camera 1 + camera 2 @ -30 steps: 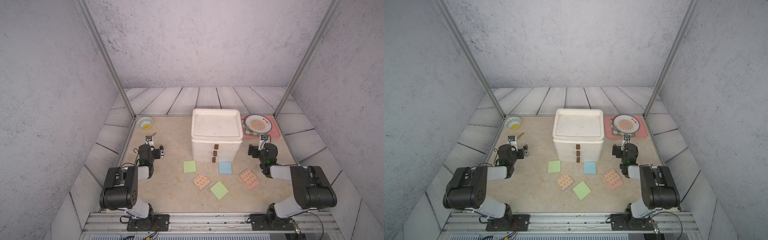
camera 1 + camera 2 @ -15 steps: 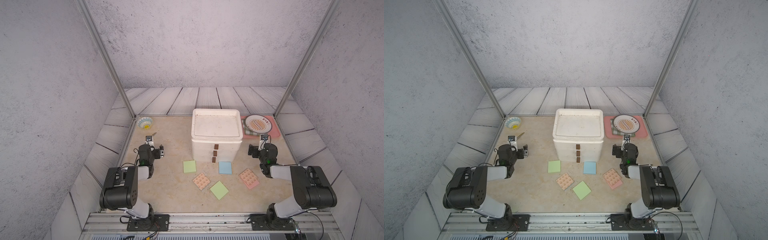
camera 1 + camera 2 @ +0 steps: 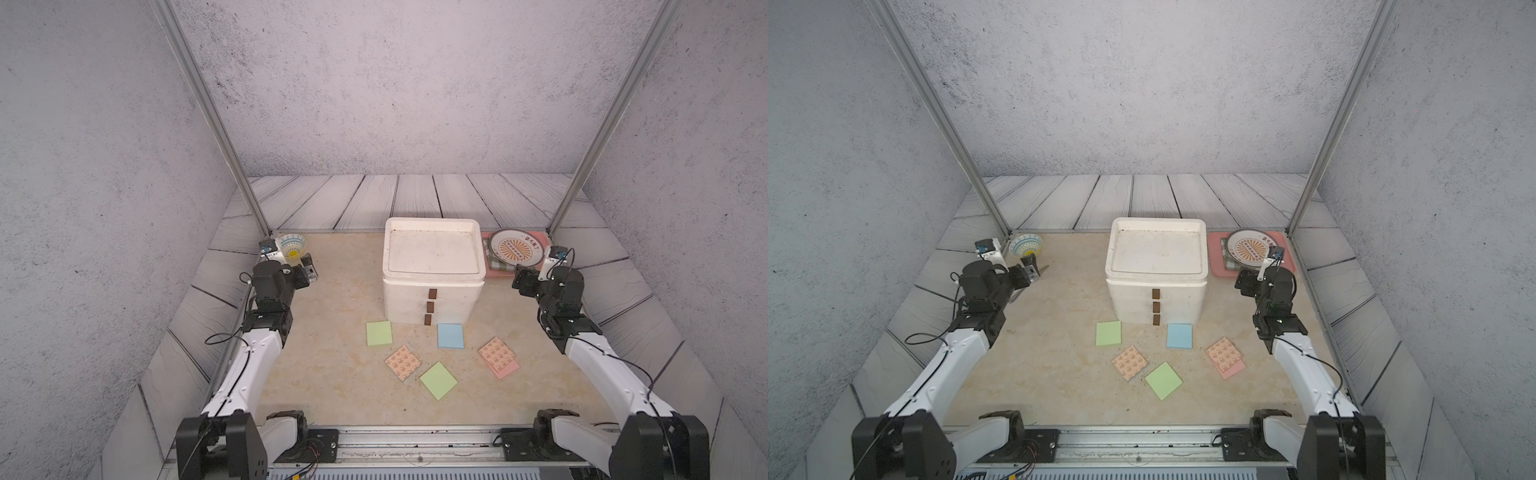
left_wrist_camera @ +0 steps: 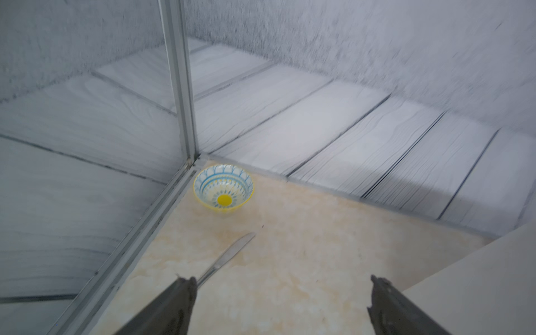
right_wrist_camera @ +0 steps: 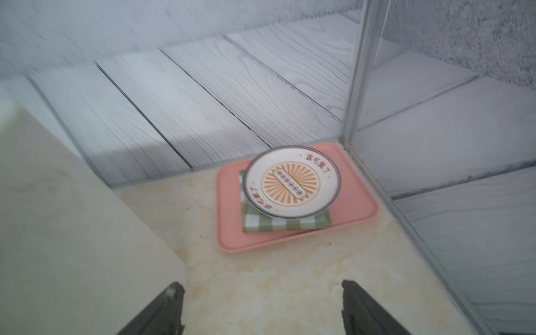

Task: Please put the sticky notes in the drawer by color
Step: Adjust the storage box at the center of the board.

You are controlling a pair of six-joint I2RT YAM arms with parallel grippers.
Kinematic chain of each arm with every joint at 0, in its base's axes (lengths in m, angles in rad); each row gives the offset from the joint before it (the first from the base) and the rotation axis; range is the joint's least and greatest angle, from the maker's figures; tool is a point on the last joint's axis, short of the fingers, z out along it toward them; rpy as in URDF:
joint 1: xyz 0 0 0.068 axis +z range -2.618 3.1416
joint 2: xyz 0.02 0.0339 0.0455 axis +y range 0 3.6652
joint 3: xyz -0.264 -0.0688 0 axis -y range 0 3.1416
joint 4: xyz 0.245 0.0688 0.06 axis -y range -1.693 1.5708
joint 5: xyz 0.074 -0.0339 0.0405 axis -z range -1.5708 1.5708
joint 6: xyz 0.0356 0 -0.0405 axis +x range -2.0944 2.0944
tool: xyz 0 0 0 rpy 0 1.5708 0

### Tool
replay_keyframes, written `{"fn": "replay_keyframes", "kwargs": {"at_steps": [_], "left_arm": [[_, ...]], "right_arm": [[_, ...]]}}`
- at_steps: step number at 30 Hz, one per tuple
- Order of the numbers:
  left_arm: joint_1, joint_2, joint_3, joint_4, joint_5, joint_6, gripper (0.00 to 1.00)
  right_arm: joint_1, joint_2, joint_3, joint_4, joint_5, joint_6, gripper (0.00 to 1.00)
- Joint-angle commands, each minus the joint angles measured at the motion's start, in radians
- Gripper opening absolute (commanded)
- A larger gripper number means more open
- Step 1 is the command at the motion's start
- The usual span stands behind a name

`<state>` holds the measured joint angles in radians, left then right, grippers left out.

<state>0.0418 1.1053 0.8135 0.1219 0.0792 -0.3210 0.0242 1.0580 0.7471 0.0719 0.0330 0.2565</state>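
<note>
Left gripper (image 4: pixel 281 282) jaws wide apart and empty, near a patterned bowl (image 4: pixel 223 188) and a metal knife (image 4: pixel 229 258) at the tabletop's (image 3: pixel 332 374) back left; right gripper (image 5: pixel 262 287) also spread with nothing between, facing a plate (image 5: pixel 291 181) on a green checked cloth (image 5: pixel 278 224) in a pink tray (image 5: pixel 356 185). White three-drawer chest (image 3: pixel 432 286) stands mid-table, and the sticky notes (image 3: pixel 1108 333) all lie flat just in front of it: green note (image 3: pixel 379 333), blue note (image 3: pixel 450 336), peach note (image 3: pixel 402 363), second green note (image 3: pixel 438 380), second peach note (image 3: pixel 496 354) overlapping the pink note (image 3: pixel 509 369)

White three-tier drawer (image 3: pixel 432 286), all shut, sticky notes (image 3: pixel 450 336) flat just before it, green, blue, peach, pink
</note>
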Motion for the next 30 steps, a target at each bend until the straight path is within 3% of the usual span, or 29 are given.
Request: {"fn": "replay_keyframes", "kwargs": {"at_steps": [1, 4, 7, 12, 17, 22, 26, 30], "left_arm": [[-0.003, -0.011, 0.087, -0.328, 0.227, -0.148, 0.99], [-0.012, -0.035, 0.154, -0.397, 0.416, -0.239, 0.97], [-0.05, -0.024, 0.277, -0.524, 0.518, -0.215, 0.95], [-0.19, 0.09, 0.507, -0.755, 0.521, -0.078, 0.95], [-0.293, 0.235, 0.612, -0.738, 0.554, -0.087, 0.92], [-0.339, 0.371, 0.737, -0.821, 0.521, -0.048, 0.93], [-0.339, 0.412, 0.734, -0.811, 0.512, -0.039, 0.94], [-0.339, 0.42, 0.707, -0.808, 0.512, -0.026, 0.95]], "right_arm": [[0.006, -0.069, 0.055, -0.365, -0.217, 0.152, 0.76], [0.037, -0.125, 0.101, -0.494, -0.357, 0.228, 0.62], [0.146, -0.169, 0.133, -0.584, -0.371, 0.268, 0.56], [0.478, -0.108, 0.204, -0.642, -0.192, 0.289, 0.52], [0.626, 0.073, 0.284, -0.628, -0.07, 0.328, 0.52], [0.674, 0.192, 0.322, -0.605, 0.088, 0.341, 0.53], [0.674, 0.234, 0.273, -0.488, 0.102, 0.338, 0.54], [0.672, 0.252, 0.201, -0.364, 0.241, 0.309, 0.54]]}}
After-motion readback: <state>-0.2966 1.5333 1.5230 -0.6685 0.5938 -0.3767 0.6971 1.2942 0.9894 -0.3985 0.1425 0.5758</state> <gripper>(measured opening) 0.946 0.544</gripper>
